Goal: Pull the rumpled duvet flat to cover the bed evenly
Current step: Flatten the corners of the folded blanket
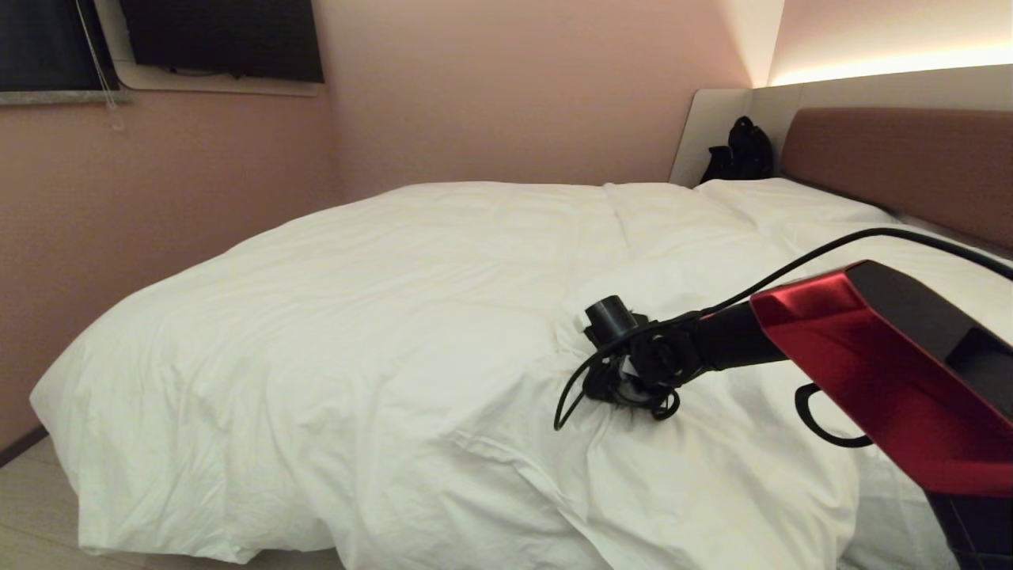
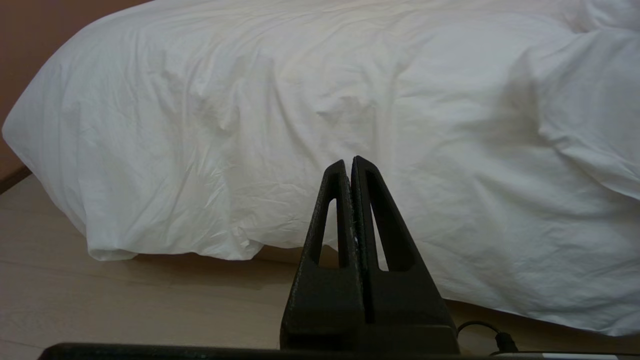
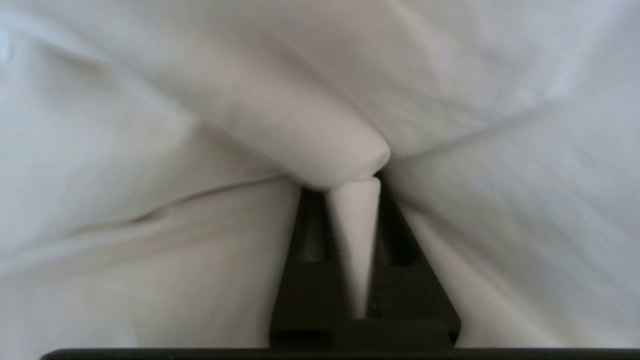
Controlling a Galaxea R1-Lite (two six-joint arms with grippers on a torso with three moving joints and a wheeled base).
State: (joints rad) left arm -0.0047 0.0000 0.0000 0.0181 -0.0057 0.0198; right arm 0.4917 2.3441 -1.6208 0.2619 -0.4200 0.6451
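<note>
Right hand clamped tight on a pinched fold of the duvet, mid-bed; left hand closed on nothing, low beside the draped near edge; bare floor below, wall beyond the far corner

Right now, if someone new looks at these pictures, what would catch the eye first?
First, the big white duvet covering the bed, creased and hanging to the floor at the near corner. Next, the red and black right arm reaching over it from the right, its right gripper shut on a pinched fold. The left gripper is shut, low, facing the duvet's hanging side.
</note>
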